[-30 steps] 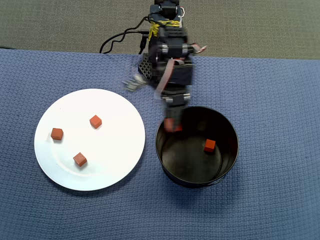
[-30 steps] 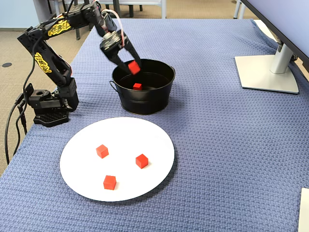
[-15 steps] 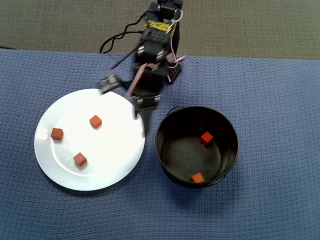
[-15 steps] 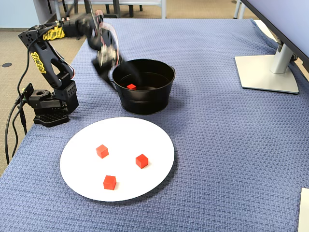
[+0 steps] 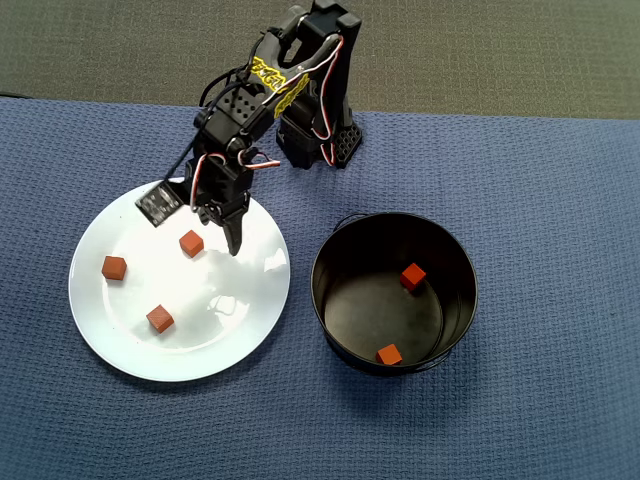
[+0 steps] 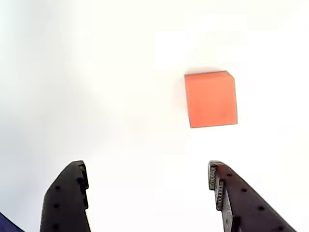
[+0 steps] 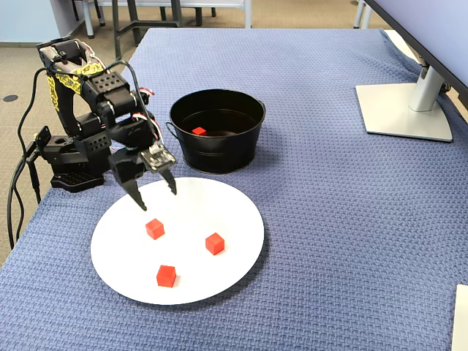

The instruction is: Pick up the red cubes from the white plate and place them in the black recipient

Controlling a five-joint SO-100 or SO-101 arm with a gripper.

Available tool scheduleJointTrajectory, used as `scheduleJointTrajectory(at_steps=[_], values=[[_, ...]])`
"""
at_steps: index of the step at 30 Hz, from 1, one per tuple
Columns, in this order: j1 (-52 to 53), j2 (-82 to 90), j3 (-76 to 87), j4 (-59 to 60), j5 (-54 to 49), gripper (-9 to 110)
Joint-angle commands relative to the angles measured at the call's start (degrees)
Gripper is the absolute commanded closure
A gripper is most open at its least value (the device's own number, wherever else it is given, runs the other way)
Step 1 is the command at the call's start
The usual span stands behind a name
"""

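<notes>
The gripper (image 7: pixel 156 197) hangs over the near-arm edge of the white plate (image 7: pixel 219 278), jaws part open and holding nothing, its two dark fingertips (image 6: pixel 67 193) pointing down at the plate without touching it. Just ahead of the tips sits one of the red cubes (image 7: pixel 154 228); the wrist view shows that same cube (image 6: pixel 211 98) beyond the open fingers and a little off toward the right-hand one, clear of both. Two more cubes rest on the plate: one (image 5: pixel 113 267) near the left rim in the overhead view, another (image 5: pixel 159 318) lower down, all three well apart. Beside the plate stands the black recipient (image 5: pixel 335 330), with two cubes on its dark floor, one (image 5: pixel 412 276) toward the far wall and one (image 5: pixel 389 354) against the near wall
</notes>
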Motion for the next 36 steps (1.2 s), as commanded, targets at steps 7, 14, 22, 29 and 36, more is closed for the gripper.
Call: scheduleJointTrajectory(at_steps=[7,14,22,29,36], values=[[3.16,-5.36,-1.41,-3.43,-9.93,77],[4.39,-10.02,-4.04,-5.71,-10.55,77],[6.15,-14.33,-8.88,-6.33,-11.34,78],[7.03,-17.23,-12.92,-7.03,-11.25,84],[5.71,-16.96,-6.77,-21.01,-4.13,101]])
